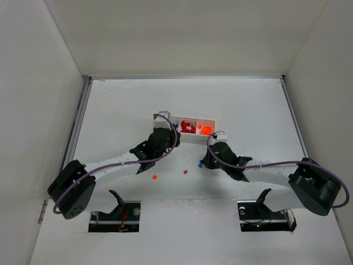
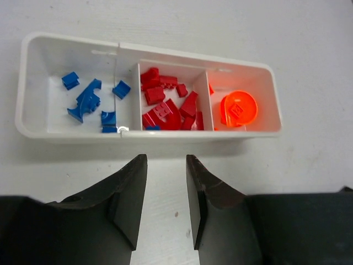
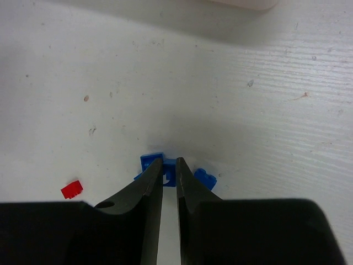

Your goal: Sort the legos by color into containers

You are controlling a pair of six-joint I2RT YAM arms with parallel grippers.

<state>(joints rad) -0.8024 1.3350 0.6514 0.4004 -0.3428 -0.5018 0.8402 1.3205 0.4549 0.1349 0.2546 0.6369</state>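
Note:
The white three-compartment tray [image 2: 38, 44] holds blue bricks [image 2: 88, 102] on the left, red bricks [image 2: 165, 107] in the middle and a rounded orange piece [image 2: 239, 109] on the right. It also shows in the top view [image 1: 212, 122]. My left gripper [image 2: 165, 163] is open and empty, just short of the tray's near wall [image 1: 169, 131]. My right gripper [image 3: 169, 160] is down on the table, shut on a blue brick [image 3: 170, 170]. Two more blue bricks lie against its fingers, one to the left [image 3: 150, 161] and one to the right [image 3: 205, 179]. In the top view the right gripper [image 1: 204, 161] is below the tray's right end.
A small red brick [image 3: 71, 189] lies on the table left of the right gripper, also in the top view [image 1: 185, 171]. A small orange brick [image 1: 154, 176] lies near the left forearm. White walls enclose the table on three sides.

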